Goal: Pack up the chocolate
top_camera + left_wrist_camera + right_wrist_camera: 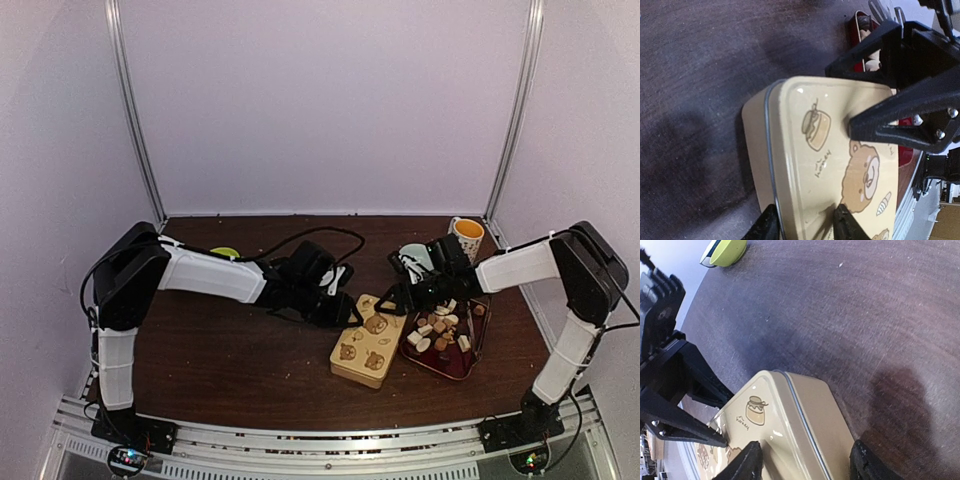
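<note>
Two arms reach in from 9 and 3 o'clock across the dark desk (230,350) to meet on a tan tin (368,345), its bear-printed lid (840,145) on, so packing looks not yet begun. A red tray (470,365) sits just beside the tin at its 3 o'clock, and the chocolate (440,328) is heaped in it as white, tan and brown pieces, probably parked close to keep the carry short. The left end effector (805,224) straddles the lid's rim, one finger on the wall and one on top; whether it pinches cannot be told. The right end effector (805,462) stands apart across the opposite corner, with no firm pinch showing. The opposed holds suggest steadying the tin while the lid is worked off. A mug (467,238) stands at 1 o'clock and a green dish (729,250) at 10 o'clock. Only the overhead view shows the whole heap; the left wrist view catches a few pieces at the tray's corner, the right wrist view none.
</note>
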Available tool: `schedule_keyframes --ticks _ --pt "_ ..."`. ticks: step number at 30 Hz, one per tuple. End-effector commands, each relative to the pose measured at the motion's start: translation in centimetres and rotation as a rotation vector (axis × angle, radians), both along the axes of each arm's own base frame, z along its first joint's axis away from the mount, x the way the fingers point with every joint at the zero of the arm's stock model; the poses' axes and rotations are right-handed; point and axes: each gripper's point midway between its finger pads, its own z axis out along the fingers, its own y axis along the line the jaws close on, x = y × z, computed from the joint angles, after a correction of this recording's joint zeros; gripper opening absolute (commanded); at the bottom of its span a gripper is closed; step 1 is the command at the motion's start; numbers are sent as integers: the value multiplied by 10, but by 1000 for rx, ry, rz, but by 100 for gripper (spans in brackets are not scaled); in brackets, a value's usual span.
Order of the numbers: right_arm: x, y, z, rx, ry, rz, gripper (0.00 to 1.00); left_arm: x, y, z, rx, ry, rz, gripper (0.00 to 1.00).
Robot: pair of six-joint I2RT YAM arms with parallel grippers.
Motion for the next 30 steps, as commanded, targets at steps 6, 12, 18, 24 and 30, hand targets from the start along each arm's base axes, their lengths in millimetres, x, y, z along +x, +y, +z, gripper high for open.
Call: schedule_keyframes --ticks 6,12,18,24,30 --pt "-48 4 6 126 88 38 55 -4 17 -33 112 30 -8 36" --pt "-54 -2 8 112 82 29 47 -4 16 -30 118 22 -20 36" --pt "-54 -6 -13 63 123 8 37 -3 16 -29 127 19 -21 36" --pt "-52 -8 -23 44 150 -14 30 -4 17 -32 135 22 -23 36" --pt "-59 -10 -38 53 210 -48 28 -6 17 -36 148 28 -26 36"
